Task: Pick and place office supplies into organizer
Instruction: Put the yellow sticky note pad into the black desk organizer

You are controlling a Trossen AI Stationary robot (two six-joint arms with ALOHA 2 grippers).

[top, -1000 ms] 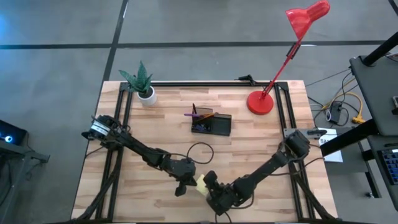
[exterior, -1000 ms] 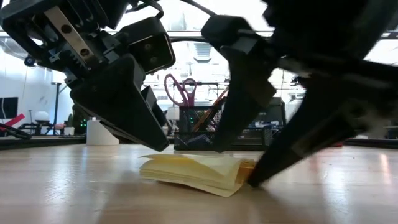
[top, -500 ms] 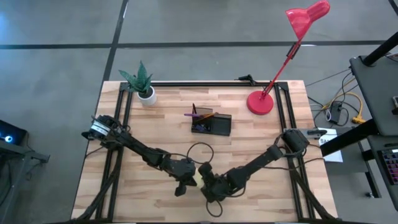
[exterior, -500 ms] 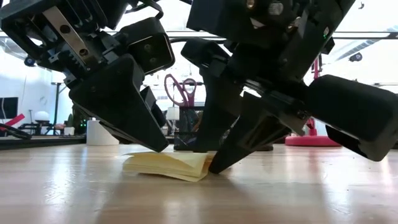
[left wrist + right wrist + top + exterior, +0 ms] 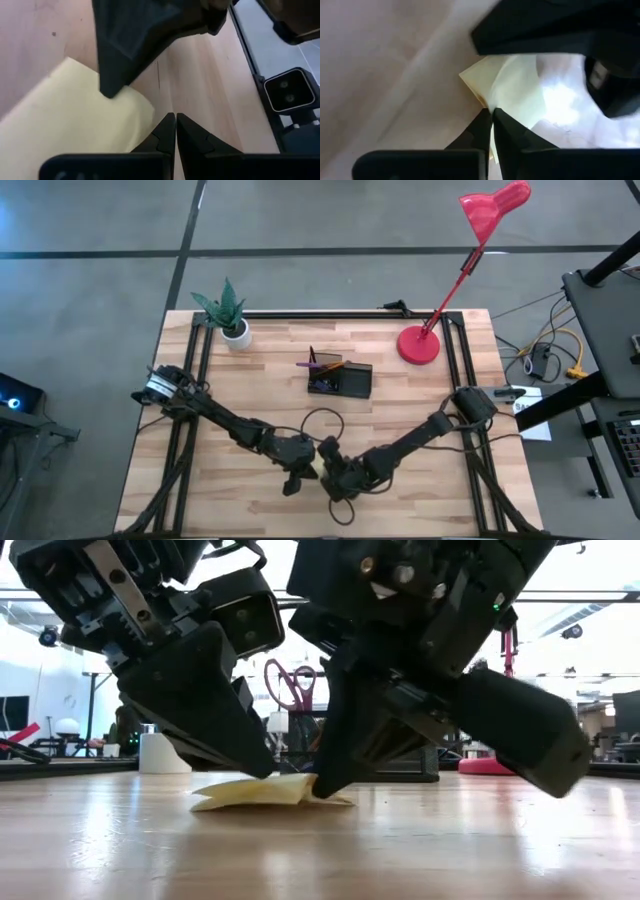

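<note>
A yellow sticky-note pad (image 5: 255, 793) lies on the wooden table near its front edge, between my two grippers; in the high view only a sliver of the pad (image 5: 316, 467) shows. My left gripper (image 5: 300, 467) is shut at one side of the pad, and its fingertips (image 5: 175, 119) sit at a corner of the pad (image 5: 75, 120). My right gripper (image 5: 491, 112) is shut at the opposite side. Farther back stands the black organizer (image 5: 345, 380), with purple scissors (image 5: 290, 685) and pencils upright in it. My left gripper slants down from the table's left, its shut fingertips (image 5: 262, 772) meeting the pad's top edge (image 5: 250, 783). Whether the tips stand on the paper or on the wood beside it cannot be told. My right gripper slants down from the table's right. Its shut fingers pinch a thin yellow edge at the pad's corner (image 5: 487, 100); how many sheets cannot be told. The pad lies on the table, its sheets curling up (image 5: 300, 782) toward the fingertips.
A potted green plant (image 5: 228, 315) stands at the far left corner and a red lamp base (image 5: 418, 345) at the far right, with the lamp head reaching beyond the table. A black cable loops (image 5: 320, 420) in the air above the table.
My right gripper has moved toward the table's left and slightly toward the far edge, up against the left gripper, and has shut. The pad slid a little toward the left gripper, and its fanned-out sheets now lie flatter.
</note>
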